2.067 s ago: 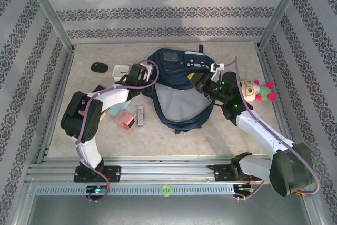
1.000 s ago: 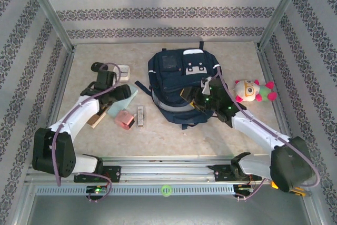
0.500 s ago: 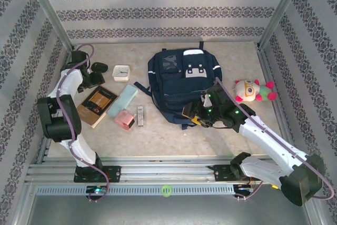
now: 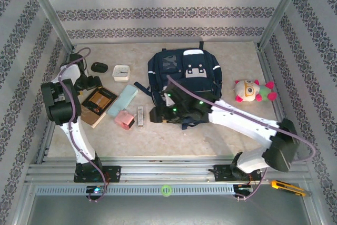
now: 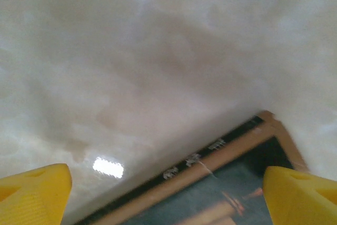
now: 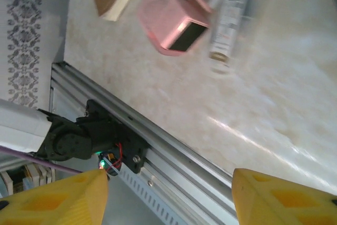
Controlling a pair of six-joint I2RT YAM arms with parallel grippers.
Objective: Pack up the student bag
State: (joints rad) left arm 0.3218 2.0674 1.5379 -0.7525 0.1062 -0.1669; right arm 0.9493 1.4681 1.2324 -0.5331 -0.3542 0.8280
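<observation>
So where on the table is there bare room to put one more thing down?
Bare: the far right corner of the table, behind the plush toy; also the near strip between the pink box and the front rail. Crowded: left of the student bag.

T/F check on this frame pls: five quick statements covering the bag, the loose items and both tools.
1. The plush toy with pink limbs lies to the right of the dark navy fabric backpack, apart from it. True.
2. The left tool is shut on the brown book. False: its fingers stand wide apart near the book's corner, holding nothing.
3. The pink box is inside the backpack. False: it lies on the table left of the backpack, beside a grey stick.
4. The right tool holds nothing. True.
5. The white square clock lies beside the black oval mouse. True.
</observation>
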